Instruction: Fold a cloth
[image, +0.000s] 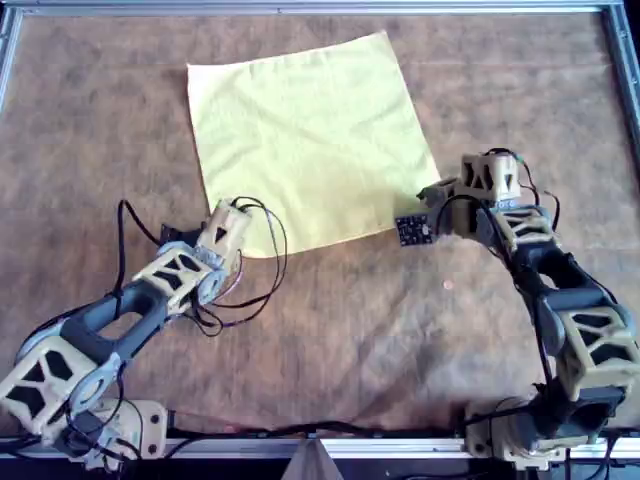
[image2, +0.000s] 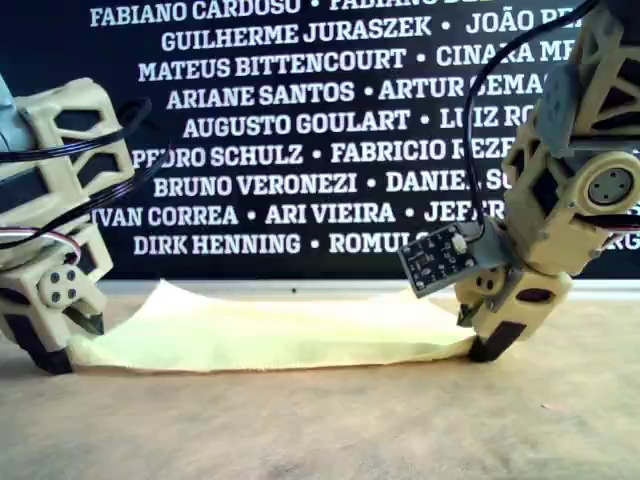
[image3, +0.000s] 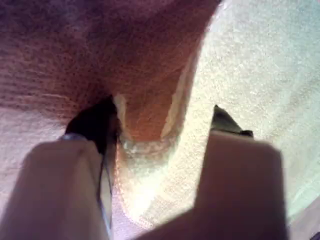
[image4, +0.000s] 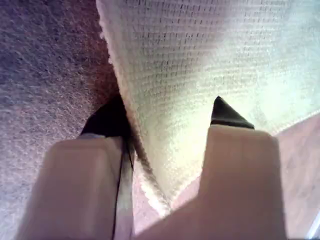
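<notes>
The cloth lies flat and unfolded on the tabletop, set at a slight angle, with each arm at one of its two near corners. In the overhead view the left gripper sits at the lower-left corner and the right gripper at the lower-right one. Both wrist views show the jaws apart, straddling the cloth's edge — one finger over the fabric, the other on the bare surface beside it. Nothing is clamped yet.

The likeliest fault is a missed or shallow pinch. The fabric is thin and lies close to the tabletop, so a finger could ride over the edge instead of getting under it, and the corner would slip out on the lift. The tabletop covering is brown, fuzzy and felt-like, and it may drag on the weave and bunch the cloth. If one side grips and the other does not, the cloth would probably skew and the fold come out crooked.

The cloth is pale yellow, square and plain, with a fine waffle-like weave clear in the right wrist view. In the exterior view its near edge shows soft ripples — a limp sheet, not a stiff one. The arms are beige plastic with open lattice shells and black cables
</notes>
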